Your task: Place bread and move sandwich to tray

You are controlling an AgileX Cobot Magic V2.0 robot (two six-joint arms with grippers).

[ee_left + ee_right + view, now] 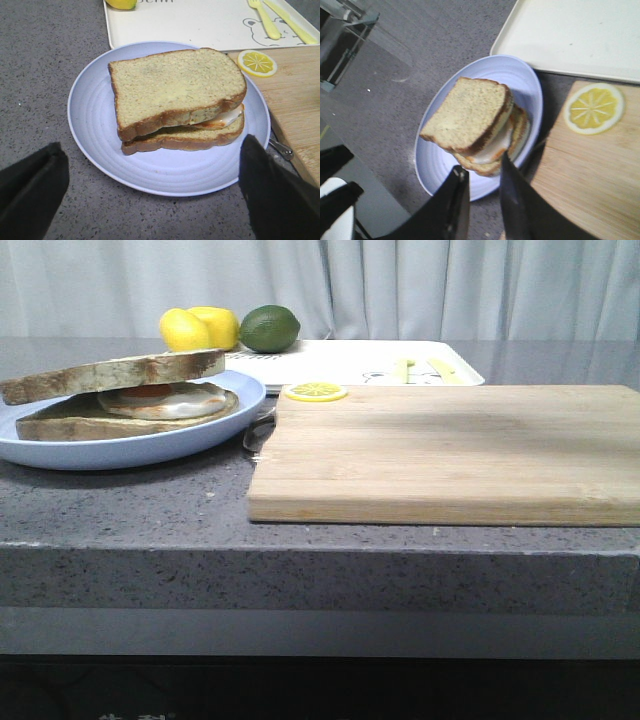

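Sandwich [180,100], brown-crusted bread closed over a fried egg, sits on the round pale blue plate [95,125], directly ahead of my left gripper [150,187], whose fingers are spread wide. My right gripper [482,200] hovers nearby with a narrow gap between its fingers, empty. The white rectangular tray [200,25] lies just beyond the plate; its print is unreadable.

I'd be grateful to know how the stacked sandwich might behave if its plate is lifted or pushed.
The top slice sits skewed and tilted on the egg, so it may slide off. The plate looks smooth and shallow, so the sandwich could shift if tipped.
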